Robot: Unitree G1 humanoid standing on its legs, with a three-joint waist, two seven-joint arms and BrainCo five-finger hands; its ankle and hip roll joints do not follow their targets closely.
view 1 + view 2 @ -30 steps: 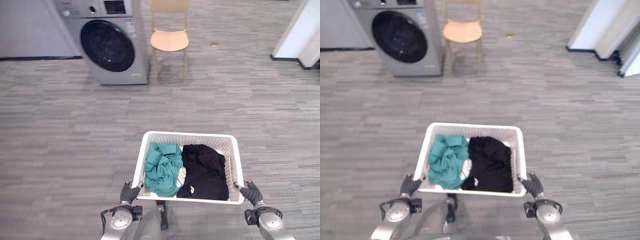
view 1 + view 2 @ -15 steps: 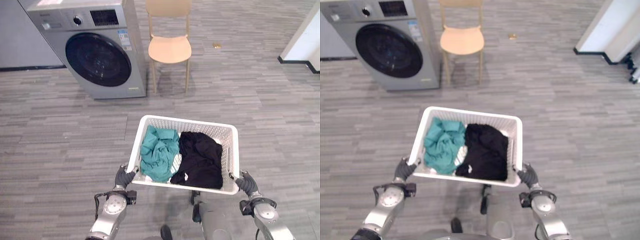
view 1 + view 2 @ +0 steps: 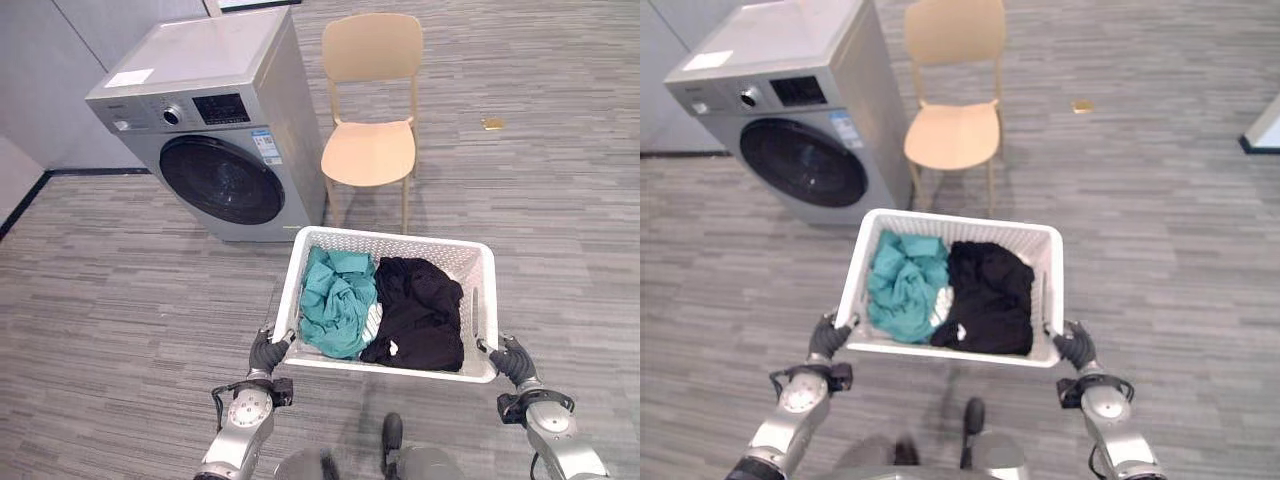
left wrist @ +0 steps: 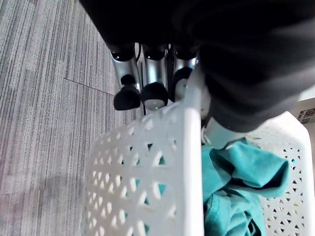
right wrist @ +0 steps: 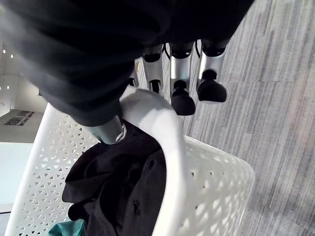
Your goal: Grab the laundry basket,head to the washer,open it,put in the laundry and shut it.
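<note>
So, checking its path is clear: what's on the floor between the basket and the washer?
Only bare grey floor lies between the basket and the washer, as the left eye view shows. The chair stands off to the washer's side.

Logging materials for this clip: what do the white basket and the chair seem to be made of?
The white perforated laundry basket looks like matte moulded plastic, given its lattice of triangular holes. The beige chair has a smooth one-piece seat, probably plastic, on legs of the same tone, wood or painted metal.

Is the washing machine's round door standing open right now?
No, the washer has its dark round door flush against the front, fully closed.
</note>
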